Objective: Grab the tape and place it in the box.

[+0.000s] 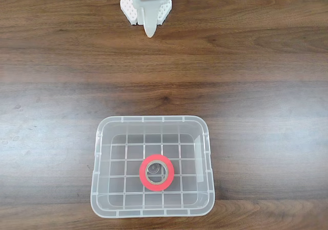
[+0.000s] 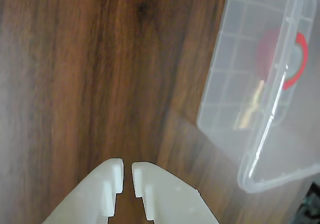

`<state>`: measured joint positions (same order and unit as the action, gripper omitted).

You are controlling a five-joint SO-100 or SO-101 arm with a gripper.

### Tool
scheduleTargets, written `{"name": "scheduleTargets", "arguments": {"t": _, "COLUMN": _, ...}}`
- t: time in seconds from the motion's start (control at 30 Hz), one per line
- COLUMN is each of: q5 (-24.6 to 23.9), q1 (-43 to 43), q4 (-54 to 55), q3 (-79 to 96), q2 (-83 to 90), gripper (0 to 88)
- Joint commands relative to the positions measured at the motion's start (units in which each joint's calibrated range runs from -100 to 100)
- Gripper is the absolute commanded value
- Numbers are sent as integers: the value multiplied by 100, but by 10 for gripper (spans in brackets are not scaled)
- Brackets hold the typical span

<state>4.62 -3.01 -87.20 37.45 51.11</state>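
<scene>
overhead fixed view, close wrist view, sharing box (image 1: 154,212)

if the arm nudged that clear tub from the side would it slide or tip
Probably slide: the box sits flat on the smooth wooden table and is wide and low. It looks thin-walled and light, so its walls may flex. The tape lies flat inside, so it should shift rather than roll.

Dark wood-grain table (image 1: 61,86); clear box (image 1: 152,120) resting on it.

No legible text or markings anywhere.
</scene>
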Motion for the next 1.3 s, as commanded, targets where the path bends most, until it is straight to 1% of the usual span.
{"name": "scheduleTargets", "arguments": {"t": 0.0, "q5": 28, "q1": -7, "q4": 1118, "q3": 1988, "q2": 1196, "gripper": 13}}
{"name": "scheduleTargets", "arguments": {"t": 0.17, "q5": -45, "q1": 59, "q4": 1880, "q3": 3565, "q2": 2307, "gripper": 13}}
{"name": "scheduleTargets", "arguments": {"t": 0.23, "q5": -261, "q1": 59, "q4": 2034, "q3": 3994, "q2": 2741, "gripper": 12}}
{"name": "scheduleTargets", "arguments": {"t": 0.33, "q5": -546, "q1": -29, "q4": 2051, "q3": 4511, "q2": 3344, "gripper": 12}}
{"name": "scheduleTargets", "arguments": {"t": 0.43, "q5": -567, "q1": -197, "q4": 2051, "q3": 5089, "q2": 3851, "gripper": 12}}
{"name": "scheduleTargets", "arguments": {"t": 0.6, "q5": -562, "q1": -190, "q4": 1974, "q3": 5834, "q2": 4752, "gripper": 12}}
{"name": "scheduleTargets", "arguments": {"t": 1.27, "q5": -557, "q1": -190, "q4": 2034, "q3": 5948, "q2": 4776, "gripper": 13}}
